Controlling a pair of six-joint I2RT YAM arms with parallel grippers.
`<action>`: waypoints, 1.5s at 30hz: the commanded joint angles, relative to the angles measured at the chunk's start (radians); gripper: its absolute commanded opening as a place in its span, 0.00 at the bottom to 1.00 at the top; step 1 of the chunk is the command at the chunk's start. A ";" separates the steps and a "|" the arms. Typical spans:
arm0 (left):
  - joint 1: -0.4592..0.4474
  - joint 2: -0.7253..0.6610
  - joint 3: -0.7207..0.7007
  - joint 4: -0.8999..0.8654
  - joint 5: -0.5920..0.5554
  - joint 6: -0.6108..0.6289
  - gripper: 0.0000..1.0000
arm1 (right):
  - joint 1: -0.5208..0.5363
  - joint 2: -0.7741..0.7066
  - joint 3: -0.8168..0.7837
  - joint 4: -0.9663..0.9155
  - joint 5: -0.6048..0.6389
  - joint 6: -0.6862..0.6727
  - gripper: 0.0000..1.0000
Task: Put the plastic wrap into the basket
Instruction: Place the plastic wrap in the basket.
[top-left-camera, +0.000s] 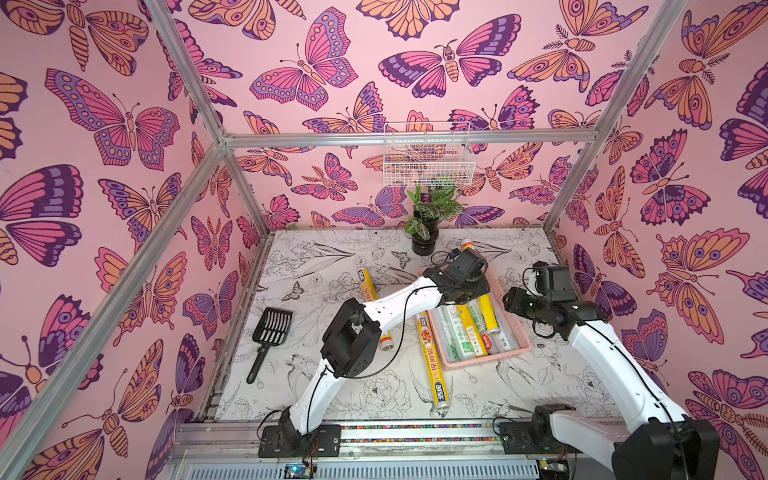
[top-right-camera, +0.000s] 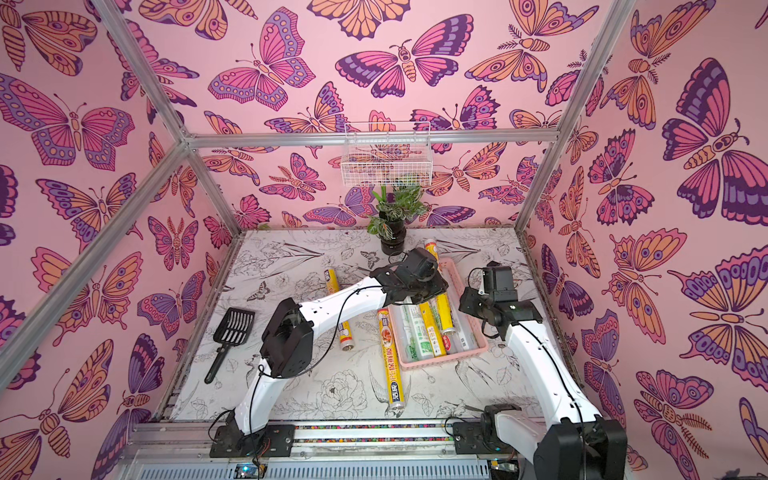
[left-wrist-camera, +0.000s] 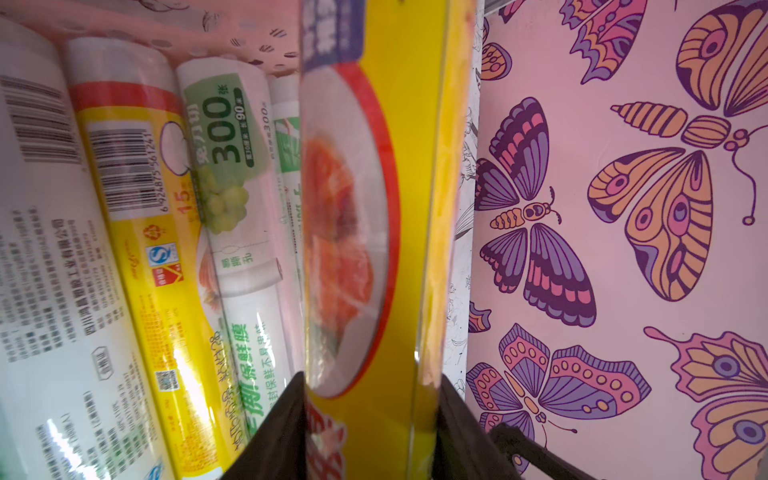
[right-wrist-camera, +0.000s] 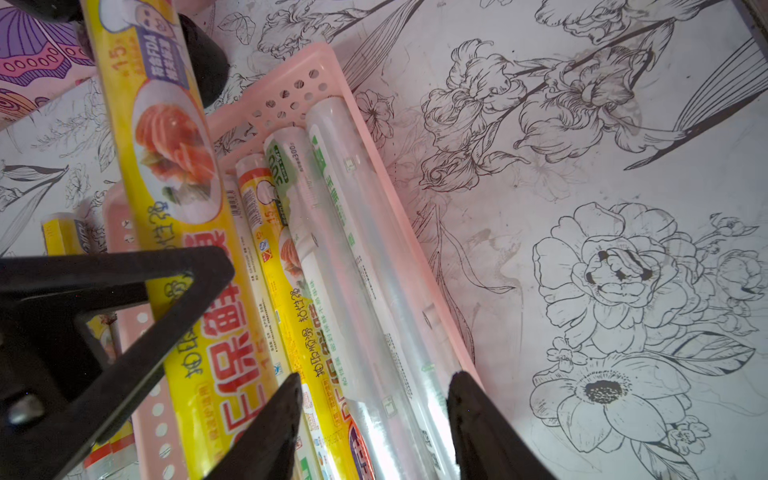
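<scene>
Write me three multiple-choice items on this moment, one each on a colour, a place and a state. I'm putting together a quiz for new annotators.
1. What colour is the roll that the left gripper holds over the pink basket?
A silvery-white; B yellow; C green.

2. Where is the black scoop?
A in the pink basket; B in the left gripper; C on the table.

3. How do the right gripper's jaws stand?
A open, with nothing between them; B shut on a roll; C shut on the scoop.

Answers:
1. B, both wrist views show its yellow wrapper.
2. C, both top views show it lying flat beside the left arm, away from the basket.
3. A, the right wrist view shows a clear gap between the fingers.
</scene>
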 joint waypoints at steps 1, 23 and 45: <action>-0.008 0.041 0.033 0.010 -0.035 -0.059 0.27 | -0.004 -0.012 0.029 -0.028 0.013 -0.005 0.60; -0.034 0.152 0.077 -0.004 -0.040 -0.142 0.37 | -0.005 -0.027 -0.006 -0.013 -0.040 -0.005 0.60; -0.050 0.171 0.061 -0.006 0.090 -0.157 0.35 | -0.004 -0.030 -0.026 0.000 -0.029 -0.007 0.61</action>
